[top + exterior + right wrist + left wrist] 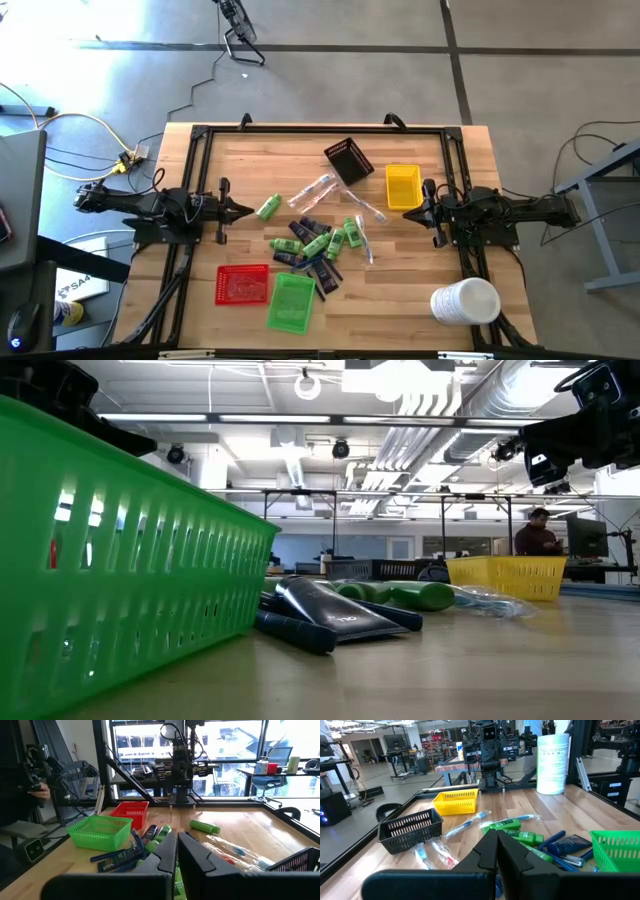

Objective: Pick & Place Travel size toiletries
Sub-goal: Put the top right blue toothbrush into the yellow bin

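**Both arms parked, toiletries heaped mid-table**

The left gripper (243, 209) hangs near the tabletop's left edge, its fingers pressed together and holding nothing. The right gripper (412, 213) sits near the right edge, just beside the yellow tray (402, 186), fingers likewise pressed together and empty.

The toiletries (318, 243) lie loose on the wooden table (210, 160), around its middle and between the two grippers. Most are in one cluster: several green bottles (335, 239) mixed with dark flat packets (302, 228) and thin dark pieces, some touching or overlapping. One green bottle (268, 207) lies apart from the heap, closer to the left gripper. Long clear-wrapped sticks (313, 192) lie on the far side of the cluster, and more run down its right side.

A black tray (348, 160) stands tilted near the far edge, beside the yellow tray. A red tray (243, 284) and a green tray (291, 301) sit side by side near the front edge, touching or nearly so. A big white cylinder (465, 301) stands at the front right corner.

A person (537, 532) shows in the room beyond the table, and a hand (42, 793) at the side in the right wrist view.
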{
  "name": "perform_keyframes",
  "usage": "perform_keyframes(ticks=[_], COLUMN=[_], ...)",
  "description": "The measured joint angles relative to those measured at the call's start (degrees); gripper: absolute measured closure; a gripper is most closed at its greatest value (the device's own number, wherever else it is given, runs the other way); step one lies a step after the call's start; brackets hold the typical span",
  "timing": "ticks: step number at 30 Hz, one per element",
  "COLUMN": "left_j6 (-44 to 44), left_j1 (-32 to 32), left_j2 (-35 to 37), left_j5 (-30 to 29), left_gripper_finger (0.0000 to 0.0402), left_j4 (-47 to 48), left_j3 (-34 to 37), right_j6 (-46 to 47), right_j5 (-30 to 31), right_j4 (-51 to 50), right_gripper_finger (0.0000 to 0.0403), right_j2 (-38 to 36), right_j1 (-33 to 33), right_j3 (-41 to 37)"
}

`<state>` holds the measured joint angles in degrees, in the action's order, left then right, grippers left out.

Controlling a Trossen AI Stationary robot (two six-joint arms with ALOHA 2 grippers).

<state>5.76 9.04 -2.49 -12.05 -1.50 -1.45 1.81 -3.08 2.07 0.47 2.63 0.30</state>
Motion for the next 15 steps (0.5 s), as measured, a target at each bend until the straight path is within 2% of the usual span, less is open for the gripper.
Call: perform_keyframes(ticks=[15], left_j6=[0.4], left_j1=[0.0], left_j2=[0.0], left_j5=[-1.6], left_gripper_finger=[0.0398], left_j4=[-0.2], left_j3=[0.0], right_j6=[1.4], right_j5=[5.8], right_j4=[3.2], right_gripper_finger=[0.0399], right_j2=[1.8], right_j1=[0.0], right_j3=[1.8])
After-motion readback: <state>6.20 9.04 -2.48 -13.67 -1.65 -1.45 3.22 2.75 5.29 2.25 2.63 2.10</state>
